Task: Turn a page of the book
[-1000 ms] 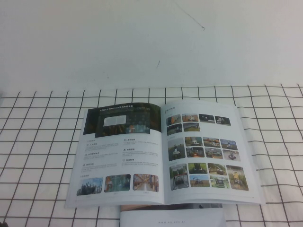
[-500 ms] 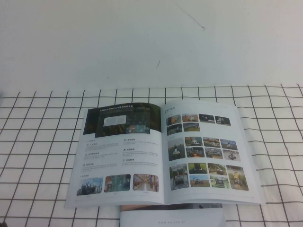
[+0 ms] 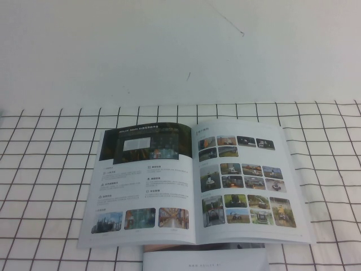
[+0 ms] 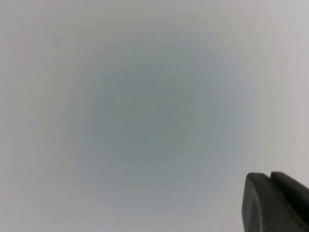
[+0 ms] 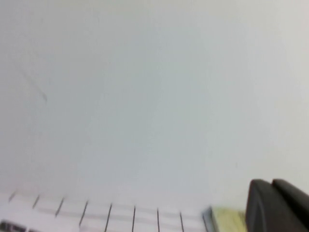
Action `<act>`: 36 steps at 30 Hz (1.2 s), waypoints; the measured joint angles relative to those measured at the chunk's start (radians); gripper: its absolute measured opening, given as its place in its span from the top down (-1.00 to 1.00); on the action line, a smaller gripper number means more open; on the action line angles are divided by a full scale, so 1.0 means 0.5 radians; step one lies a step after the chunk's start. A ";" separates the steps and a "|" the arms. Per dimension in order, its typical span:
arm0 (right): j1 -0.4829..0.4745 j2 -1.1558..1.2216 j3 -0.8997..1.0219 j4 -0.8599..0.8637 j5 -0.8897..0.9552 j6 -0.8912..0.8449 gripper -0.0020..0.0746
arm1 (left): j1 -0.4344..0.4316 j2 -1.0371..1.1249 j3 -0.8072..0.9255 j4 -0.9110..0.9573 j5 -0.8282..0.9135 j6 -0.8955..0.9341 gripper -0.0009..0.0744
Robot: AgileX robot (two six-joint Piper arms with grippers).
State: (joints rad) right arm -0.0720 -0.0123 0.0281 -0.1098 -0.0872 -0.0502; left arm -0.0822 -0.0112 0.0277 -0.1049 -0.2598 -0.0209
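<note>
Book: the book [image 3: 194,183] lies open and flat on the checked cloth, near the front edge of my high view, spine running away from me.
Page: the page [image 3: 245,178] is the right-hand sheet, white and glossy, rows of small colour photos of vehicles and outdoor scenes; it lies down flat, not lifted.
Facing sheet: the left-hand sheet [image 3: 144,180] carries the dark banner picture along its far edge, icon text under it, three colour photos along its near edge.
Booklet: a pale grey-white booklet [image 3: 206,261] with one line of small text pokes out from under the book's near edge, cut off by the frame.
Cloth: the white cloth with the black grid [image 3: 45,169] covers the surface under the book, stretching out to both sides.
Wall: a plain white wall [image 3: 169,51] rises behind the cloth, a couple of thin dark marks on it.
My left hand: my left hand [image 4: 275,203] shows only as a dark corner in the left wrist view, against a blank pale background; nothing is in it that I can see, and whether it is wide or narrow I cannot tell.
My right hand: my right hand [image 5: 277,205] is a dark corner in the right wrist view, facing the white wall with a strip of the grid cloth below; wide or narrow, I cannot tell.
High view: neither of my hands appears in it; both are well apart from the book.
</note>
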 joint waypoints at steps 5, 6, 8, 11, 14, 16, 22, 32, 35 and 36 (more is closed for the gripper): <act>0.000 0.000 0.000 -0.012 -0.371 -0.202 0.95 | 0.000 0.000 0.000 0.000 -0.406 -0.060 0.98; 0.000 0.000 0.000 -0.016 -0.418 -0.286 0.95 | 0.000 0.000 0.000 0.000 -0.458 -0.059 0.98; 0.000 0.000 0.000 -0.016 -0.497 -0.410 0.95 | 0.000 0.000 0.000 0.000 -0.542 -0.059 0.98; 0.000 0.000 0.000 0.033 -0.604 -0.331 0.95 | 0.000 0.000 0.000 0.000 -0.587 -0.077 0.98; 0.000 0.000 0.000 0.073 -0.690 -0.285 0.95 | 0.000 0.000 0.000 0.000 -0.599 -0.097 0.98; 0.000 0.000 0.000 0.092 -0.772 -0.285 0.95 | 0.000 0.000 0.000 0.000 -0.599 -0.093 0.98; 0.000 0.000 -0.087 0.027 -0.547 -0.302 0.95 | 0.000 0.000 -0.259 0.000 -0.177 -0.056 0.98; 0.000 0.043 -0.690 0.152 0.776 -0.302 0.95 | 0.000 0.200 -0.860 0.058 1.028 0.026 0.98; 0.000 0.166 -0.793 0.403 1.083 -0.302 0.95 | 0.000 0.339 -0.868 -0.022 1.166 -0.029 0.98; 0.000 0.208 -0.807 0.502 1.180 -0.314 0.95 | 0.000 0.377 -0.868 -0.093 1.171 -0.059 0.98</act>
State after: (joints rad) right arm -0.0720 0.0916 -0.3755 0.1411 0.5029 -0.2072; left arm -0.0822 0.1772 -0.4064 -0.1512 0.3255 -0.0504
